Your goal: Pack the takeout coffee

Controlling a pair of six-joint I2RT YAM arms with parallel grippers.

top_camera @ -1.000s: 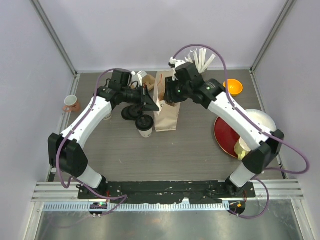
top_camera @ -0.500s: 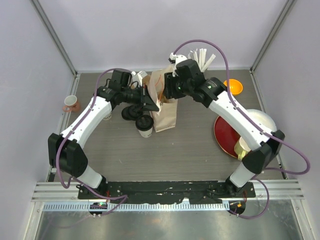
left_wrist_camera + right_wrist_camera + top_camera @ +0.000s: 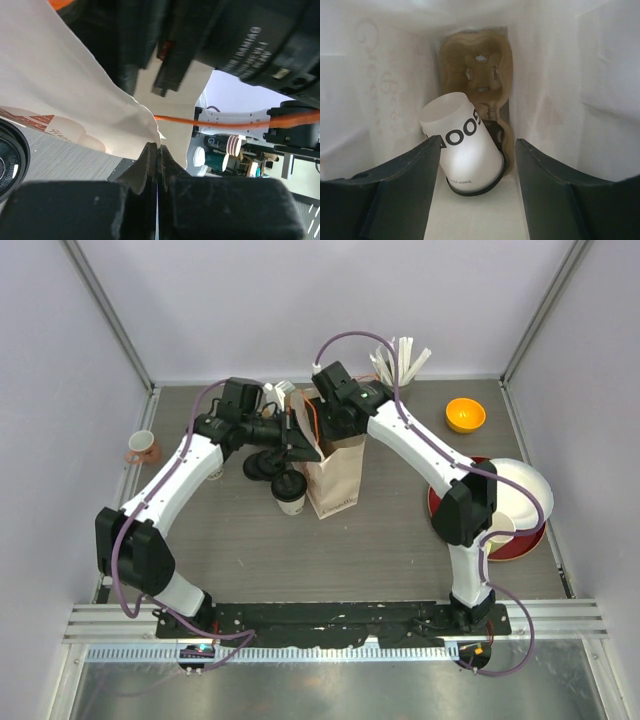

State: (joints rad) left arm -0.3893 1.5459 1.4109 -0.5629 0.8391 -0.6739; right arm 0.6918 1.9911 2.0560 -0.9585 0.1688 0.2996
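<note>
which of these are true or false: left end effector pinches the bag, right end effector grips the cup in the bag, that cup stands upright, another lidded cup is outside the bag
1. The left end effector is shut on the edge of the paper bag. True.
2. The right end effector is clamped on the cup inside the bag. False: its fingers stand open on either side of the cup, clear of it.
3. The cup in the bag stands upright. False: it lies tipped over on the cardboard carrier at the bottom of the bag.
4. A second lidded cup stands on the table outside the bag, on the left arm's side. True.
</note>
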